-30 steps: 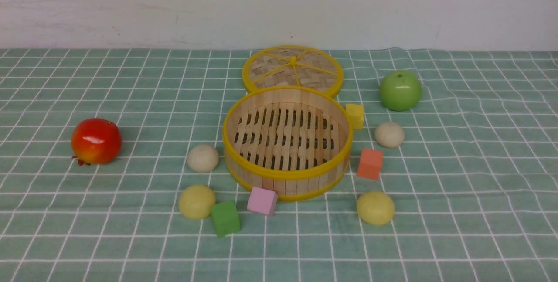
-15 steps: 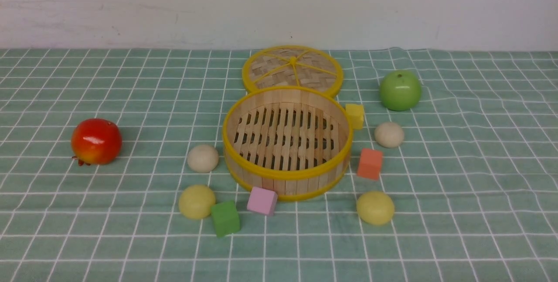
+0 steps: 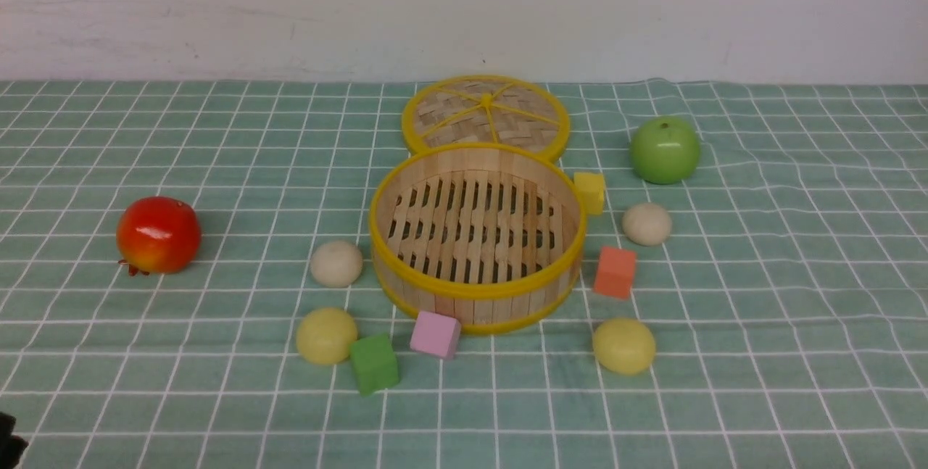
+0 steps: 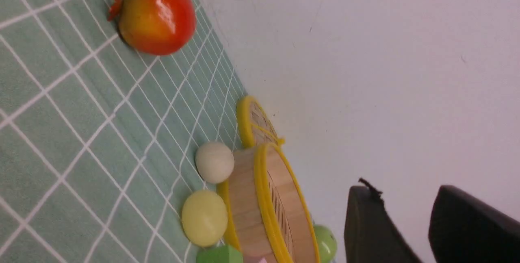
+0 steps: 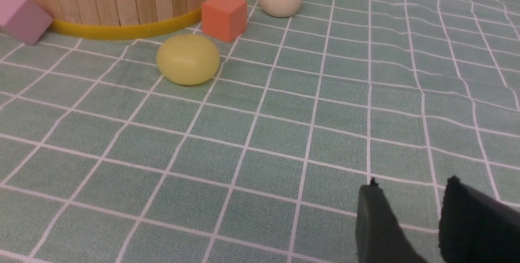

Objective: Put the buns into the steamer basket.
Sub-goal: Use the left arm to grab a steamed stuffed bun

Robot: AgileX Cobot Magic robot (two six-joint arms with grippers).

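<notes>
Buns [image 3: 337, 263] sit outside round slatted bamboo steamer basket [image 3: 476, 302]

Four small smooth domes on green checked cloth [image 3: 797, 309]. From basket: left cream-white bun [image 3: 337, 263] at 9 o'clock, right cream-white bun [image 3: 647, 223] at 3, left pale yellow bun [image 3: 326, 335] at 8, right pale yellow bun [image 3: 623, 346] at 5. Left gripper [image 4: 404, 190] and right gripper [image 5: 410, 185]: jaws parted, nothing held.
</notes>
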